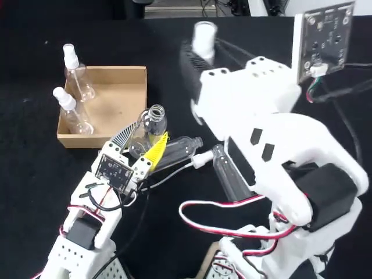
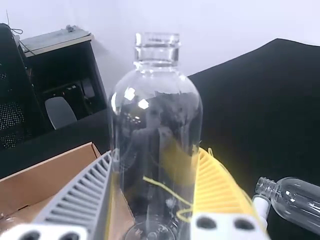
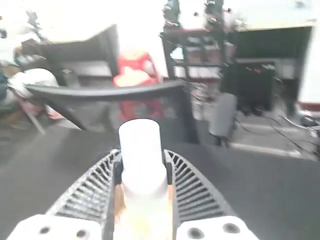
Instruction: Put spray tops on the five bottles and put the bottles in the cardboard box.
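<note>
My left gripper (image 1: 146,139) is shut on a clear bottle (image 1: 149,129) with no top, held upright just off the cardboard box's (image 1: 125,78) near right corner. In the left wrist view the open-necked bottle (image 2: 155,145) stands between the grey finger (image 2: 80,192) and the yellow finger (image 2: 217,187). My right gripper (image 3: 143,172) is shut on a white spray top (image 3: 142,160); in the high view the spray top (image 1: 204,38) is lifted high at the back. Two capped bottles (image 1: 74,93) stand in the box. Two more open bottles (image 1: 180,150) lie on the table.
The black cloth table (image 1: 35,168) has free room left of the box and at the back. The lying bottle (image 2: 292,195) rests close beside my left gripper. The circuit board at the back right is my right arm's wrist camera.
</note>
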`<act>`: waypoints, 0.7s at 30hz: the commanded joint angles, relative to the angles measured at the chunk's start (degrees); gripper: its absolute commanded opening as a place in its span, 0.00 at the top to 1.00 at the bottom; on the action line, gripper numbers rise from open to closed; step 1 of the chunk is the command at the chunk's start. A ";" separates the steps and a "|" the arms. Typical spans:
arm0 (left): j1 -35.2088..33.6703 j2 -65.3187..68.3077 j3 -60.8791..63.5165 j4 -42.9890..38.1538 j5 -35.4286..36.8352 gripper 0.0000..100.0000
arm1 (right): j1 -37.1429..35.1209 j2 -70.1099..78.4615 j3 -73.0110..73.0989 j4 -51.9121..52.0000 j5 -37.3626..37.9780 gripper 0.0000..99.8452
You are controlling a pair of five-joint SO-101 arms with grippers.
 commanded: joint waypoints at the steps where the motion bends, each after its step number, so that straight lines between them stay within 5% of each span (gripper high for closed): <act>1: -0.48 -0.88 1.45 -1.58 0.00 0.97 | -3.52 -2.33 -3.21 -6.33 -1.41 0.99; 7: -0.22 -0.79 1.45 -2.81 0.35 0.97 | -8.97 -2.59 -2.86 -8.18 -1.14 0.99; 21: -2.42 -0.70 1.45 -2.73 1.23 0.97 | -9.05 -2.68 4.26 -10.11 -1.23 0.99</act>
